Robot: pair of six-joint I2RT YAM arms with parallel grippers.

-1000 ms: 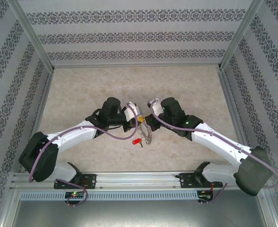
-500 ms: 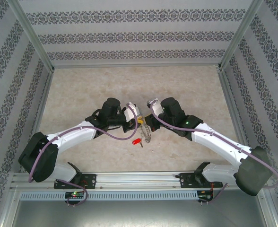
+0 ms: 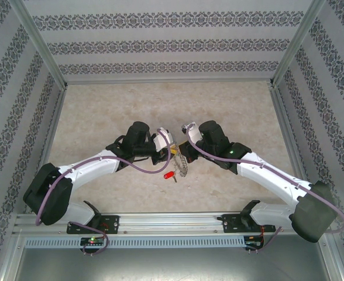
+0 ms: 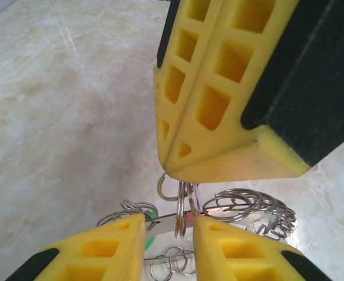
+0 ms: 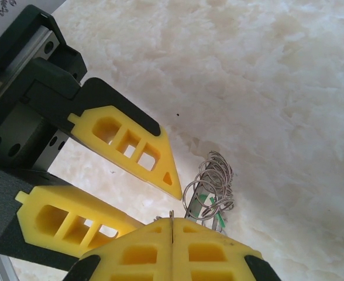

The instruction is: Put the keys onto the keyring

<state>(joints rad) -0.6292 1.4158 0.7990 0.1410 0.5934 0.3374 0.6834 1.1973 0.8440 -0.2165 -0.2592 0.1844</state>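
Note:
The keyring (image 3: 182,167) hangs tilted between both arms at mid-table, its grey rim fringed with small wire loops (image 4: 248,205). My right gripper (image 4: 171,161) is shut, pinching a wire loop at the ring's top edge; a thin metal sliver sticks out between its pads (image 5: 171,215). My left gripper (image 4: 169,225) is open just below, with two upright loops (image 4: 186,211) standing in its gap. A green tag (image 5: 210,202) shows behind the loops, and a lilac sliver (image 4: 196,197) beside them. The red-tagged key (image 3: 169,175) lies on the table just left of the ring.
The marble-look tabletop (image 3: 102,111) spreads wide behind and beside the arms. Patterned walls (image 3: 172,47) and metal posts enclose it. An aluminium rail (image 3: 172,222) runs along the near edge, carrying both arm bases.
My left gripper's jaws have spread a little wider around the loops. Both arms, the ring and the red-tagged key stay where they were.

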